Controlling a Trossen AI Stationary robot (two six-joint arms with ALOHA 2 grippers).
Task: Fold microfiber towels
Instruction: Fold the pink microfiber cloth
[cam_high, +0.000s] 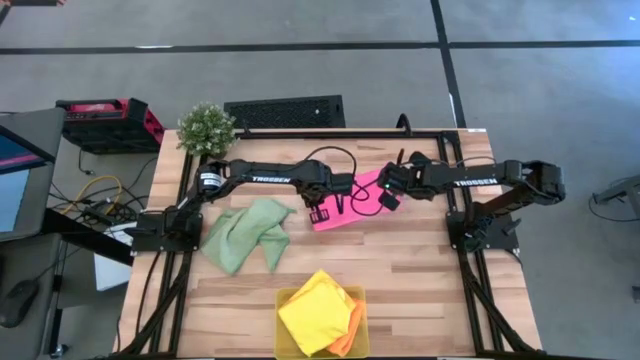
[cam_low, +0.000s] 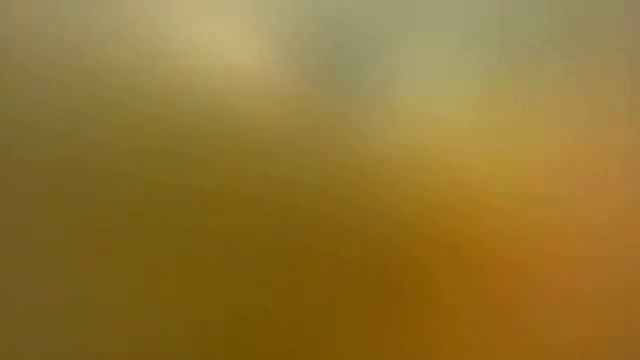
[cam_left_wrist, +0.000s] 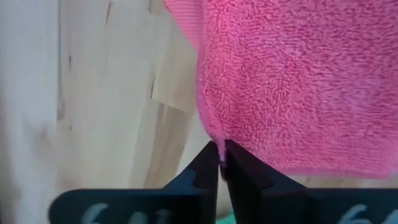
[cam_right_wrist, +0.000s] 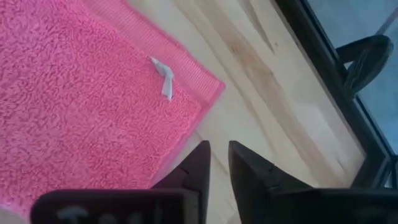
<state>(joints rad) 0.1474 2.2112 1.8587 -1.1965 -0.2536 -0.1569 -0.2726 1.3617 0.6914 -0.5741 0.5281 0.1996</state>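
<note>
A hot pink towel (cam_high: 350, 208) lies spread on the wooden table's middle. My left gripper (cam_high: 320, 212) is shut on its far left corner. My right gripper (cam_high: 388, 195) stands at the towel's right side, its fingers (cam_right_wrist: 217, 158) a little apart over bare wood, beside the towel's edge (cam_right_wrist: 186, 146) near the corner with a white tag (cam_right_wrist: 165, 78). A pale green towel (cam_high: 245, 235) lies crumpled at the left. A yellow towel (cam_high: 315, 310) and an orange one (cam_high: 350, 325) lie in the translucent yellow tray (cam_high: 282, 345). My left gripper pinches the pink towel's corner (cam_left_wrist: 214, 138) between its two fingertips. The fingers come from above, slanting in from the table's left. The rest of the towel lies on the table.
A small potted plant (cam_high: 206, 127) stands at the far left corner. The tray sits at the near edge and blocks the low view with a yellow-orange blur. Bare wood lies to the right of the pink towel and between it and the tray.
</note>
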